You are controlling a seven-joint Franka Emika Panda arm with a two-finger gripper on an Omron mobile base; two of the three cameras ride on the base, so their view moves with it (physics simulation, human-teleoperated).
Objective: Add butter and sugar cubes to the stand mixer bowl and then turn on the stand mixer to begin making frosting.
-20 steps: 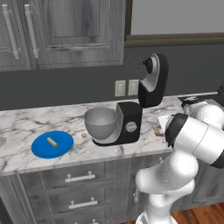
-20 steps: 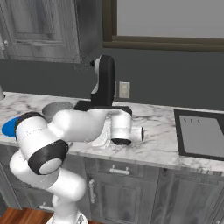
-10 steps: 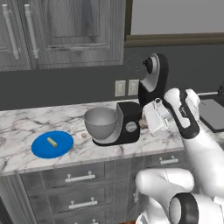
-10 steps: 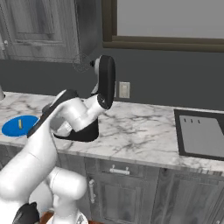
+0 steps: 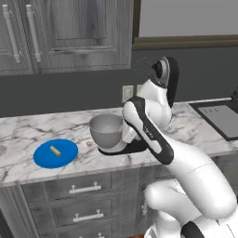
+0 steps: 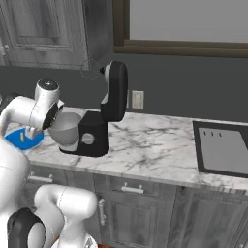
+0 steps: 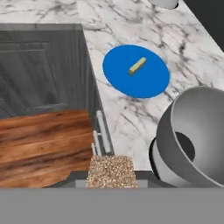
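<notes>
A speckled tan sugar cube [image 7: 111, 171] sits at the bottom of the hand view, and my gripper [image 7: 111, 177] is shut on it. My gripper [image 5: 124, 133] hangs by the rim of the grey stand mixer bowl [image 5: 106, 129] [image 6: 65, 128] [image 7: 197, 133], over the counter's front edge. The bowl's inside looks bare. It sits on the black stand mixer [image 6: 114, 92] [image 5: 171, 80], whose head is tilted up. The butter [image 5: 56, 150] [image 7: 137, 66] lies on a blue plate [image 5: 46, 158] [image 7: 144, 85] [image 6: 30, 142] left of the bowl. Another sugar cube [image 5: 89, 143] rests on the counter between plate and bowl.
My arm crosses in front of the mixer's body in the left base view. A dark sink [image 6: 222, 150] is set into the marble counter [image 6: 145, 145] at the right. Drawers with bar handles [image 5: 85, 189] run below, above a wooden floor [image 7: 43, 144].
The arm has swung from the right of the mixer across its front to the left, bringing the gripper from beside the mixer base to the bowl's rim.
</notes>
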